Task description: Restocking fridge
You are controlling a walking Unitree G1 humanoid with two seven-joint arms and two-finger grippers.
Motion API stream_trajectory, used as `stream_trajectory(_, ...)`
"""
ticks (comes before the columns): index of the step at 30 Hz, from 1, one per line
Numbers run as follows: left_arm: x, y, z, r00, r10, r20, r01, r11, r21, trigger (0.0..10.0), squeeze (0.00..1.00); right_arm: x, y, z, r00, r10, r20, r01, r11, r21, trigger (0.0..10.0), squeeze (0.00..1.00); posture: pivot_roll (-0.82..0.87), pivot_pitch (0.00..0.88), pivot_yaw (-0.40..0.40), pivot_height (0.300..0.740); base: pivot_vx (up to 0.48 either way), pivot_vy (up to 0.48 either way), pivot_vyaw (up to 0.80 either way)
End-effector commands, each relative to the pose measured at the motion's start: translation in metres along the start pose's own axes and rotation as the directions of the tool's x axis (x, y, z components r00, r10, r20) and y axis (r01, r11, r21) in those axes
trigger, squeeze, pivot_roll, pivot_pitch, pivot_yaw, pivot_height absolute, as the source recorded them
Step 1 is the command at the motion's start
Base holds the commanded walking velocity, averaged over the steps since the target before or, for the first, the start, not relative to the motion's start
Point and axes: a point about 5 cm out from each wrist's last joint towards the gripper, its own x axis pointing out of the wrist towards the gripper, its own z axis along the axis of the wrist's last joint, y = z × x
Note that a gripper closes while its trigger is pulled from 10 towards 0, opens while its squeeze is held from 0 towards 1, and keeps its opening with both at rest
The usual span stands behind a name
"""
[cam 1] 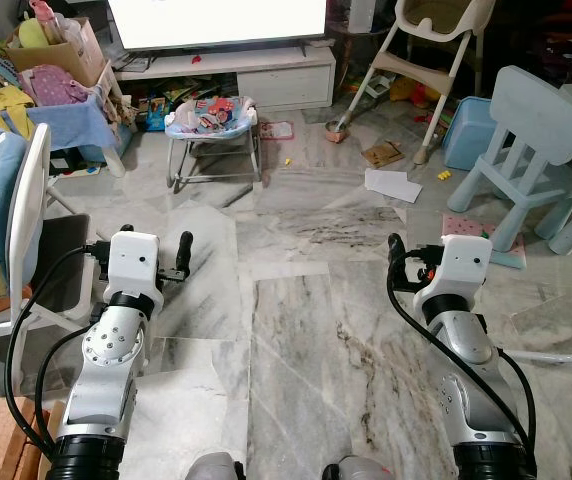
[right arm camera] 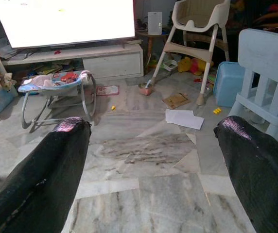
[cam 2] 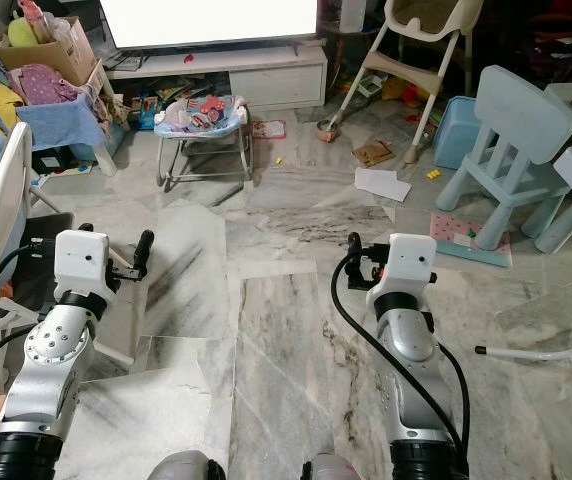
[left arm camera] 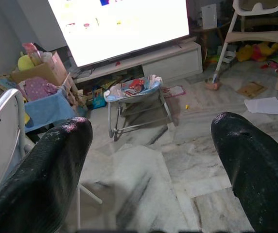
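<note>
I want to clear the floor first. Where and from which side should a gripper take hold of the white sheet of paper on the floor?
Judging by its pose, the white paper lies flat on the marble floor, so take a corner or edge from above, sliding one finger under. Both grippers are open.

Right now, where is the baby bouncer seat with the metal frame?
The baby bouncer seat stands on the marble floor ahead, slightly left, before the white TV cabinet.

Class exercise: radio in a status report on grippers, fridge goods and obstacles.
Left gripper open, empty. Right gripper open, empty. No fridge or groceries in sight. Ahead: baby bouncer, blue chair, papers on floor.
</note>
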Motion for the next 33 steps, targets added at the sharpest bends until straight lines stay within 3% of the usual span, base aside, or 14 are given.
stream_trajectory(1, 0.0011, 0.0012, 0.0033, 1.000, 0.001, 0.005, -0.001, 1.000, 0.020, 10.0, 0.00, 0.0001, 0.0013, -0.0016, 1.000, 0.001, -0.014, -0.001, 1.000, 0.000, 10.0, 0.00, 0.04, 0.000, 0.076, 0.740, 0.000, 0.000, 0.00)
stream_trajectory(33, 0.0011, 0.0012, 0.0033, 1.000, 0.001, 0.005, -0.001, 1.000, 0.020, 10.0, 0.00, 0.0001, 0.0013, -0.0016, 1.000, 0.001, -0.014, -0.001, 1.000, 0.000, 10.0, 0.00, 0.04, 0.000, 0.076, 0.740, 0.000, 0.000, 0.00)
